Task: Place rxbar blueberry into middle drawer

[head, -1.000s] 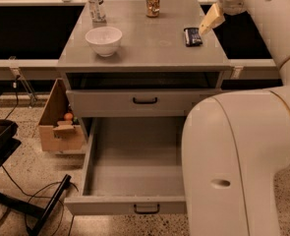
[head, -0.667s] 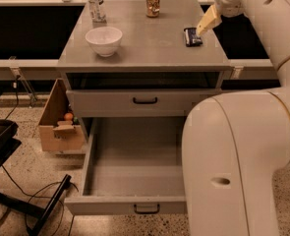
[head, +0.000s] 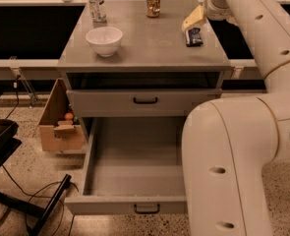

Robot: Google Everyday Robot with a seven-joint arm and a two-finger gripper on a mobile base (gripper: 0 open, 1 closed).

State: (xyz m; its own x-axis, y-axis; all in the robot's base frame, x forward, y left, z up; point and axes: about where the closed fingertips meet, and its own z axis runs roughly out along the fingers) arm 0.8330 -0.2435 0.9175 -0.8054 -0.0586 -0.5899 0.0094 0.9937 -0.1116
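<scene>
The middle drawer (head: pixel 134 166) stands pulled right out below the bench (head: pixel 149 43) with its floor bare, so by my reckoning the picking up, carrying and dropping in are all still left. The hand (head: pixel 193 18) hangs over the bench's far right corner, just above the rxbar blueberry (head: pixel 193 36), which lies flat near the right edge; whether that hand is released or clenched I cannot tell. Since a second ago the hand has crept slightly leftward, closer over the bar, which has not budged.
</scene>
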